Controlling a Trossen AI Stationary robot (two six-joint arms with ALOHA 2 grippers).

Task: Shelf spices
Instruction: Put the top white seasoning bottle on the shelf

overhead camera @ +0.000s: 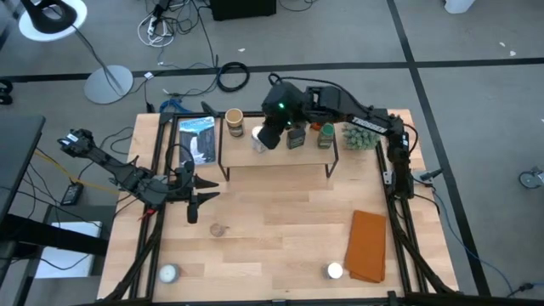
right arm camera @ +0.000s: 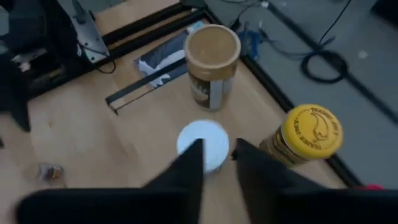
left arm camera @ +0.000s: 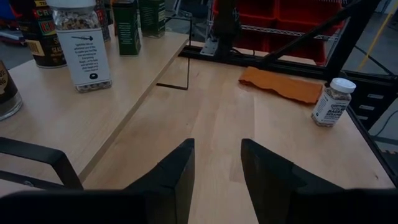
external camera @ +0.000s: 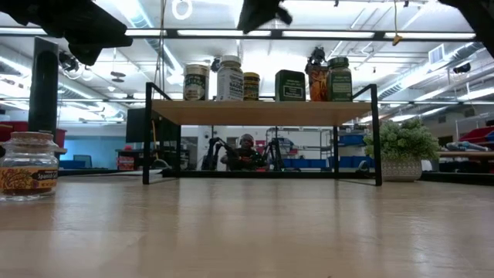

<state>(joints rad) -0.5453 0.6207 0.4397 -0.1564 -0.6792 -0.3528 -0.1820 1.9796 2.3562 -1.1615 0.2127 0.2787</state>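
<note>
The high view is showing the right gripper hanging over the left part of the low light-wood shelf on thin black legs, directly above a white-lidded jar standing there beside a brown-lidded jar and a yellow-lidded jar. Its fingers are standing slightly parted well above the white lid, apparently not clamping it, so the placing step seems to be finishing. The left gripper is waiting released near the table's left edge. Spices are still sitting on the table: a small brown-capped jar and two white-lidded jars at the near edge. Next, one arm should be reaching for those.
</note>
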